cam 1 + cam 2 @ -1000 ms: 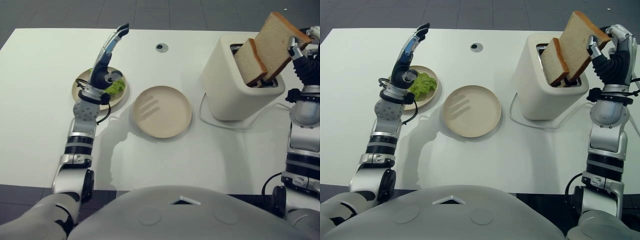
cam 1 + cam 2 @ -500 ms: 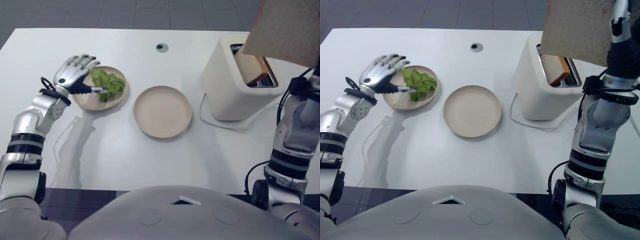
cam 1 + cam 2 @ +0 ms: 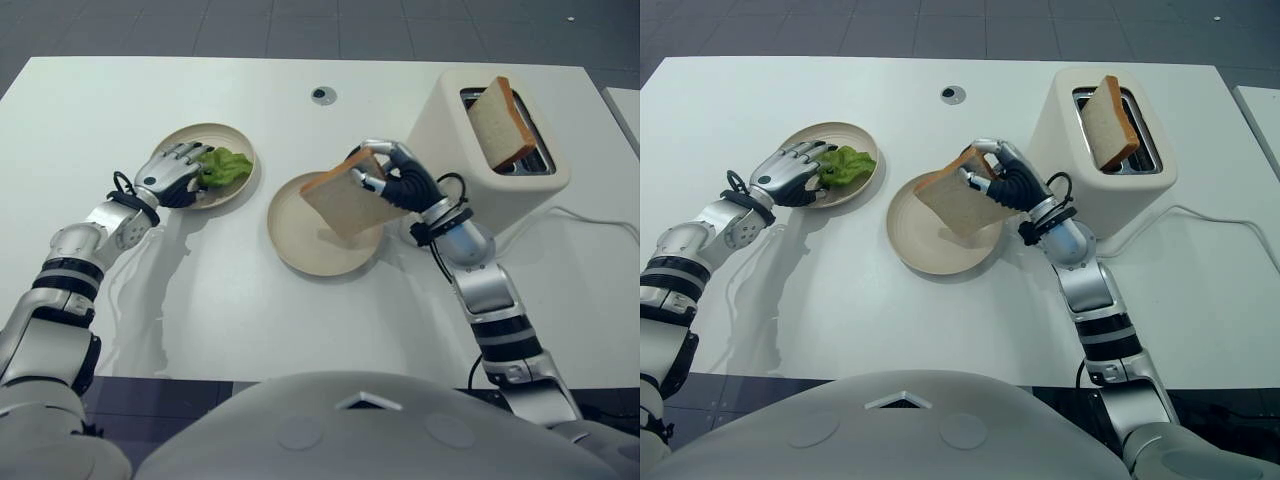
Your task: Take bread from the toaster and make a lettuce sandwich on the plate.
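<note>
My right hand (image 3: 400, 182) is shut on a slice of bread (image 3: 343, 200), holding it tilted just above the right part of the empty beige plate (image 3: 300, 240) in the middle of the table. A second slice of bread (image 3: 502, 121) stands tilted in the slot of the cream toaster (image 3: 480, 175) at the right. At the left, a smaller beige plate (image 3: 190, 135) carries a green lettuce leaf (image 3: 228, 166). My left hand (image 3: 170, 177) lies over that plate's near left rim, fingers curled at the lettuce's left edge; whether they grip the leaf is unclear.
The toaster's white cord (image 3: 590, 215) trails off to the right across the table. A small round dark grommet (image 3: 323, 95) sits in the white tabletop at the back. The table's right edge (image 3: 610, 110) lies just past the toaster.
My right hand has brought the bread slice down from high above the toaster to just over the middle plate. My left hand has come down onto the lettuce plate, fingers curling at the leaf.
</note>
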You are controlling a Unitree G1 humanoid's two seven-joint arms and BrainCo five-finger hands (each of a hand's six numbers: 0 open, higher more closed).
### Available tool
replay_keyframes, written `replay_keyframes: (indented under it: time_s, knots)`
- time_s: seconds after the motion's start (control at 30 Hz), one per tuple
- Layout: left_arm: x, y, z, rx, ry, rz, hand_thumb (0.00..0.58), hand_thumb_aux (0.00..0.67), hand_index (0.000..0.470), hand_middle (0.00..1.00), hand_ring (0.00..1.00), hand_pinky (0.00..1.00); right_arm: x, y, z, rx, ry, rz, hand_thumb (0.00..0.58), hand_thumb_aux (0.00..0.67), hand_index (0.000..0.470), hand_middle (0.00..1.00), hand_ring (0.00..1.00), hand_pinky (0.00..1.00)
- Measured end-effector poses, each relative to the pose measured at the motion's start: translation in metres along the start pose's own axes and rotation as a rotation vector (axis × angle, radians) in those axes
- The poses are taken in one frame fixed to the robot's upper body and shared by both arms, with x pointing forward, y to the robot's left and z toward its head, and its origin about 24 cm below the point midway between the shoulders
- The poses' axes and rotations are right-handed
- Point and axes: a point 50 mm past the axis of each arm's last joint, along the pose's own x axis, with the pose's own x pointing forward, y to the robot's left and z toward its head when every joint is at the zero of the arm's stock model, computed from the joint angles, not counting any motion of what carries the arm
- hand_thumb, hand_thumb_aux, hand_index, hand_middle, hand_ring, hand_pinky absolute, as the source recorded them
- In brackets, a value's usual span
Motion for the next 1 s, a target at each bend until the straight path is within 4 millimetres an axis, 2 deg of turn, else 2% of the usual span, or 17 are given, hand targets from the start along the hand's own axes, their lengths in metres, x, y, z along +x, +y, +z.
replay_keyframes:
  time_s: [0.1, 0.23, 0.27, 0.3, 0.33, 0.37, 0.4, 0.43, 0.47, 0.5, 0.53, 0.57, 0.6, 0.63, 0.73, 0.9, 1.0]
  knots:
    - [0.001, 0.003, 0.006, -0.050, -0.043, 0.033, 0.580, 0.670, 0.470, 0.00, 0.00, 0.00, 0.001, 0.013, -0.009, -0.022, 0.040, 0.061, 0.580, 0.670, 0.470, 1.00, 1.00, 1.00]
    - [0.002, 0.007, 0.009, -0.082, -0.068, 0.075, 0.580, 0.670, 0.470, 0.00, 0.00, 0.00, 0.004, 0.020, -0.015, -0.067, 0.069, 0.098, 0.580, 0.665, 0.466, 1.00, 1.00, 1.00]
    - [0.002, 0.008, 0.009, -0.089, -0.067, 0.085, 0.580, 0.670, 0.470, 0.00, 0.00, 0.00, 0.005, 0.021, -0.018, -0.083, 0.079, 0.100, 0.572, 0.591, 0.415, 1.00, 1.00, 1.00]
    - [0.002, 0.008, 0.009, -0.091, -0.069, 0.087, 0.580, 0.670, 0.470, 0.00, 0.00, 0.00, 0.005, 0.022, -0.019, -0.096, 0.087, 0.102, 0.493, 0.410, 0.288, 1.00, 1.00, 1.00]
    - [0.002, 0.009, 0.009, -0.094, -0.070, 0.094, 0.580, 0.670, 0.470, 0.00, 0.00, 0.00, 0.006, 0.023, -0.021, -0.111, 0.093, 0.103, 0.438, 0.339, 0.238, 1.00, 1.00, 1.00]
    - [0.002, 0.011, 0.010, -0.104, -0.074, 0.110, 0.580, 0.670, 0.470, 0.00, 0.00, 0.00, 0.006, 0.024, -0.024, -0.128, 0.105, 0.104, 0.297, 0.202, 0.142, 1.00, 1.00, 1.00]
    - [0.002, 0.013, 0.010, -0.108, -0.079, 0.123, 0.580, 0.670, 0.470, 0.00, 0.00, 0.00, 0.006, 0.026, -0.026, -0.141, 0.109, 0.105, 0.000, 0.000, 0.000, 1.00, 1.00, 1.00]
    - [0.002, 0.014, 0.010, -0.110, -0.083, 0.134, 0.580, 0.670, 0.470, 0.00, 0.00, 0.00, 0.005, 0.027, -0.027, -0.150, 0.107, 0.105, 0.000, 0.000, 0.000, 0.96, 0.96, 0.96]
    - [0.003, 0.016, 0.011, -0.116, -0.085, 0.143, 0.580, 0.670, 0.470, 0.00, 0.00, 0.00, 0.006, 0.028, -0.026, -0.158, 0.095, 0.106, 0.000, 0.000, 0.000, 0.87, 0.87, 0.87]
    - [0.003, 0.017, 0.011, -0.124, -0.087, 0.153, 0.580, 0.670, 0.470, 0.00, 0.00, 0.00, 0.007, 0.029, -0.023, -0.156, 0.074, 0.097, 0.000, 0.000, 0.000, 0.82, 0.82, 0.82]
    - [0.003, 0.018, 0.012, -0.128, -0.095, 0.161, 0.580, 0.670, 0.470, 0.00, 0.00, 0.00, 0.008, 0.030, -0.018, -0.153, 0.044, 0.088, 0.000, 0.000, 0.000, 0.62, 0.62, 0.62]
    - [0.003, 0.020, 0.013, -0.138, -0.106, 0.174, 0.580, 0.670, 0.470, 0.00, 0.00, 0.00, 0.010, 0.030, -0.013, -0.150, 0.011, 0.081, 0.000, 0.000, 0.000, 0.53, 0.53, 0.53]
    - [0.003, 0.023, 0.014, -0.150, -0.116, 0.190, 0.580, 0.670, 0.470, 0.00, 0.00, 0.00, 0.012, 0.030, -0.008, -0.149, -0.023, 0.069, 0.000, 0.000, 0.000, 0.35, 0.35, 0.35]
    - [0.003, 0.025, 0.015, -0.162, -0.126, 0.205, 0.580, 0.670, 0.470, 0.00, 0.00, 0.00, 0.012, 0.029, -0.004, -0.150, -0.045, 0.059, 0.000, 0.000, 0.000, 0.00, 0.00, 0.00]
    - [0.004, 0.034, 0.024, -0.218, -0.185, 0.267, 0.580, 0.670, 0.470, 0.00, 0.00, 0.00, 0.013, 0.023, 0.004, -0.152, -0.097, 0.016, 0.000, 0.000, 0.000, 0.00, 0.00, 0.00]
    - [0.001, 0.055, 0.053, -0.332, -0.347, 0.391, 0.580, 0.670, 0.470, 0.00, 0.00, 0.00, 0.012, -0.010, 0.021, -0.093, -0.189, -0.206, 0.000, 0.000, 0.000, 0.00, 0.00, 0.00]
    - [0.001, 0.057, 0.071, -0.353, -0.417, 0.401, 0.580, 0.665, 0.466, 0.00, 0.00, 0.00, 0.008, -0.029, 0.031, -0.035, -0.241, -0.322, 0.000, 0.000, 0.000, 0.00, 0.00, 0.00]
